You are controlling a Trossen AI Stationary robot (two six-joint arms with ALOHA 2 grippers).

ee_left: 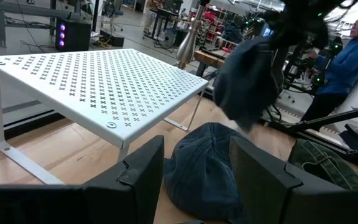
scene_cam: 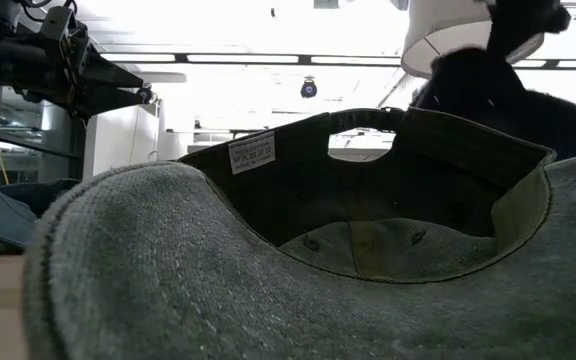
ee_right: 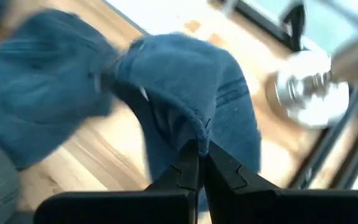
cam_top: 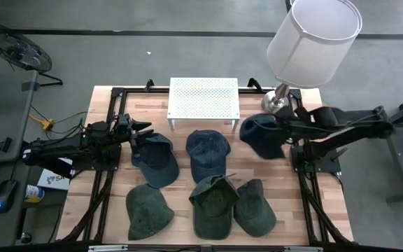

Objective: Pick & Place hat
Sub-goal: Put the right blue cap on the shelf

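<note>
Item: dark blue hat, pinched by its fabric in my right gripper, hanging clear of the table beside the white perforated rack, its likely destination; left gripper waits part-open, empty, over another blue cap

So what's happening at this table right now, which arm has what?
The right gripper is shut on a dark blue hat, holding it up off the table near the lamp base and beside the white perforated rack. The left gripper waits open on the other side, by another blue hat. One more blue hat and three green hats lie on the wood.
</note>
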